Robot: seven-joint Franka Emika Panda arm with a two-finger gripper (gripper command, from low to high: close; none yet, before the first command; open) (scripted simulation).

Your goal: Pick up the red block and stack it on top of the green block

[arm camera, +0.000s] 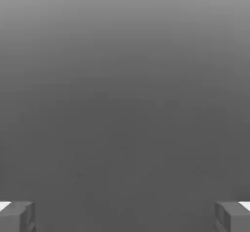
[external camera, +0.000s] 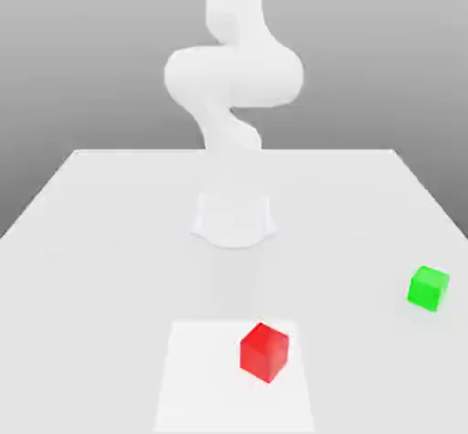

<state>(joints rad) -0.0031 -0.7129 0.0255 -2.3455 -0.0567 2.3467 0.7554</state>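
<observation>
The red block [external camera: 264, 352] sits on the white table [external camera: 91, 231] near the front edge, a little toward the exterior view's right of centre. Farther off to the exterior view's right rests the green block [external camera: 428, 288], apart from the red one. In the hand view my gripper [arm camera: 125, 217] is open, its two grey fingertips [arm camera: 17, 216] spread wide with nothing between them, and behind them is plain grey background.
The white arm [external camera: 233, 76] rises from its round base [external camera: 233, 218] at the middle of the table, behind both blocks. A lighter square patch [external camera: 196, 377] lies under the red block. The table's right edge runs close to the green block.
</observation>
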